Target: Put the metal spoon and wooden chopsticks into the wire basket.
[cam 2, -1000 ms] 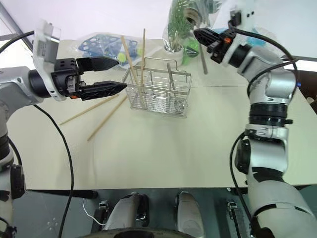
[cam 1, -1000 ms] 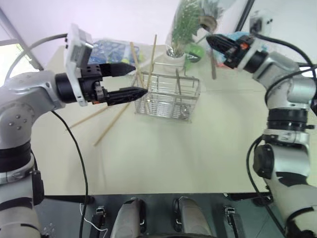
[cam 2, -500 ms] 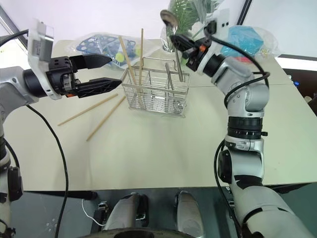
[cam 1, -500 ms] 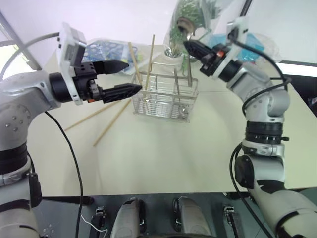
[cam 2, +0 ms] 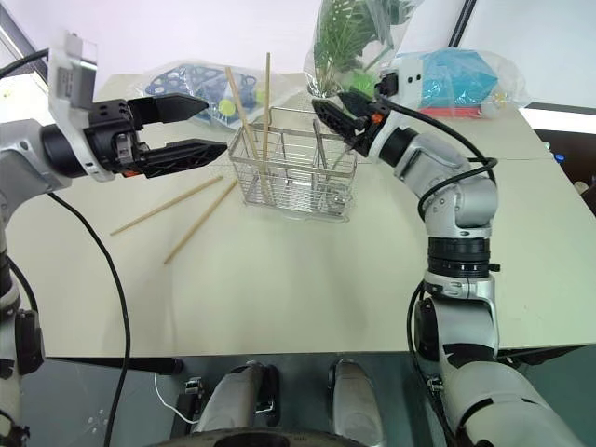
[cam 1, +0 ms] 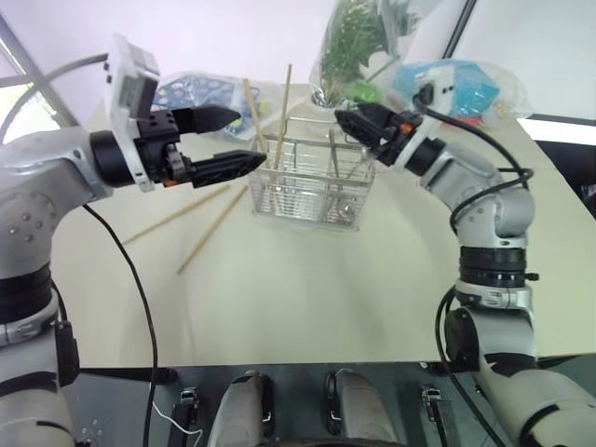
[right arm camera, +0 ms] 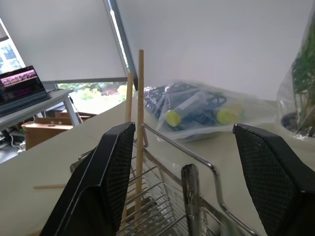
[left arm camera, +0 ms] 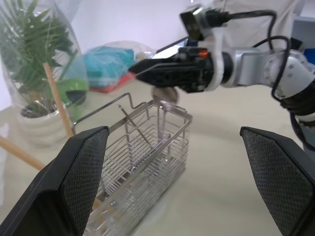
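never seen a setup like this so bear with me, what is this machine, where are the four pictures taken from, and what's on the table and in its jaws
It is a humanoid robot with two arms, each ending in a gripper with two black jaws. Two pictures come from cameras in its head, looking down over the arms. The other two come from cameras on each wrist, looking along that gripper's jaws.

On the table stands the wire basket, with two wooden chopsticks upright inside. Two more chopsticks lie flat on the table. The metal spoon stands in the basket just in front of the right gripper, whose jaws are open around nothing. The left gripper is also open and holds nothing. Behind are a wrapped plant and bagged items.
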Controlling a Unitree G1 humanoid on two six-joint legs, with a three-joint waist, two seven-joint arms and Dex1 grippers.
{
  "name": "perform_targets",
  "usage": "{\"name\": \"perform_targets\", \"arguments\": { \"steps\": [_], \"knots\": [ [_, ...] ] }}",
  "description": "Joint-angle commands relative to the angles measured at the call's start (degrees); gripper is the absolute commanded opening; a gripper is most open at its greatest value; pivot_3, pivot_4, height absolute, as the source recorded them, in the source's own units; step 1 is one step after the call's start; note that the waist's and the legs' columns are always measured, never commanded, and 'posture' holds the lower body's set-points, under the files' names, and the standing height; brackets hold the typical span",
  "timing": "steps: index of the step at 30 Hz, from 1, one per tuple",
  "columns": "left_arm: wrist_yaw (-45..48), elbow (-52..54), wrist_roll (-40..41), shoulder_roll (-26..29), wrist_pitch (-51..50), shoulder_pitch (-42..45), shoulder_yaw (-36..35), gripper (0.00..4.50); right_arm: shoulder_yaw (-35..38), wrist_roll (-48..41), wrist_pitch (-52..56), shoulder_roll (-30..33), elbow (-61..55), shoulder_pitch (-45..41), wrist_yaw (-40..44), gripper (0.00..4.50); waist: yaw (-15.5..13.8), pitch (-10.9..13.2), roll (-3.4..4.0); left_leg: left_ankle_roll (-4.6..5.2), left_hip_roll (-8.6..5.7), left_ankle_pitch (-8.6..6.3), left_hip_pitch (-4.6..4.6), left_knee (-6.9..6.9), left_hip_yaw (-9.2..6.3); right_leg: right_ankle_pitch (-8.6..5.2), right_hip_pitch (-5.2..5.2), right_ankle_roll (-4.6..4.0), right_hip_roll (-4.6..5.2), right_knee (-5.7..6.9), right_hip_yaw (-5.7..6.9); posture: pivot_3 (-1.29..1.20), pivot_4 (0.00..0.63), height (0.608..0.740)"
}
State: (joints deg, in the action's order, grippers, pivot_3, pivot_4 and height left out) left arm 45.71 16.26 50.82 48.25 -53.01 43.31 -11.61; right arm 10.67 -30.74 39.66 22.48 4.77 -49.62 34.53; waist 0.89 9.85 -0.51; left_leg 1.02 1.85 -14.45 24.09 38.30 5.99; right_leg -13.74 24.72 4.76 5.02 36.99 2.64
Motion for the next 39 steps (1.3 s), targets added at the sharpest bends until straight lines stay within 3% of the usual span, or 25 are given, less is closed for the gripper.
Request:
{"name": "perform_targets", "arguments": {
  "steps": [1,6,10,15,20,26,39],
  "knots": [
    [-1.10,-1.46,-3.29,1.20,2.62,-0.43,-1.58,4.50,1.91,-3.00,0.40,3.47,-3.09,-3.78,3.24,3.35,0.00,0.00,0.00,0.00,0.00,0.00,0.00,0.00,0.00,0.00,0.00,0.00,0.00,0.00,0.00,0.00,0.150,0.720],
    [-1.50,-11.54,-12.06,3.97,8.31,-2.53,-1.63,4.50,0.90,-8.98,4.64,14.32,-6.43,-8.51,16.97,3.35,-0.05,0.03,0.01,0.04,0.00,-0.02,0.04,-0.06,0.01,0.00,0.09,-0.01,-0.02,0.00,0.00,0.00,0.150,0.720],
    [1.85,-20.25,-16.57,6.20,11.99,-1.58,-0.27,4.50,-1.41,-12.66,7.22,21.41,-12.21,-5.67,26.68,3.35,-0.12,0.02,-0.10,0.14,0.04,-0.08,0.10,-0.09,0.00,-0.03,0.14,-0.04,-0.06,-0.05,0.02,0.00,0.150,0.720],
    [8.30,-32.46,-25.01,6.72,18.72,1.39,6.91,4.50,-2.29,-16.17,9.35,26.41,-19.53,2.01,32.83,3.35,-0.37,0.02,-0.14,0.16,0.02,-0.09,0.11,-0.06,0.03,-0.03,0.13,-0.05,0.01,-0.04,0.05,0.00,0.150,0.720],
    [12.34,-53.27,-37.92,1.95,27.58,9.51,18.05,4.50,-3.31,-15.57,9.52,27.11,-24.61,10.36,31.09,3.35,-1.17,0.00,-0.22,0.18,-0.02,-0.10,0.22,0.04,0.02,-0.03,0.17,-0.05,0.03,-0.03,0.12,0.00,0.150,0.720],
    [14.19,-72.55,-45.17,-2.73,35.17,16.78,20.70,4.50,-0.42,-18.74,11.75,26.86,-29.24,16.41,26.59,3.35,-1.25,0.09,-0.40,0.22,0.01,-0.11,0.55,0.09,0.11,-0.02,0.59,-0.04,-0.01,0.05,0.11,0.00,0.150,0.720],
    [9.85,-89.45,-56.58,-8.64,43.45,19.06,22.68,4.50,5.47,-26.96,15.83,27.33,-33.64,22.30,16.96,3.35,-1.58,0.01,-0.49,0.65,0.10,-0.37,1.05,0.91,-0.13,-0.01,0.63,-0.03,0.16,0.17,0.38,0.00,0.150,0.720]
  ]
}}
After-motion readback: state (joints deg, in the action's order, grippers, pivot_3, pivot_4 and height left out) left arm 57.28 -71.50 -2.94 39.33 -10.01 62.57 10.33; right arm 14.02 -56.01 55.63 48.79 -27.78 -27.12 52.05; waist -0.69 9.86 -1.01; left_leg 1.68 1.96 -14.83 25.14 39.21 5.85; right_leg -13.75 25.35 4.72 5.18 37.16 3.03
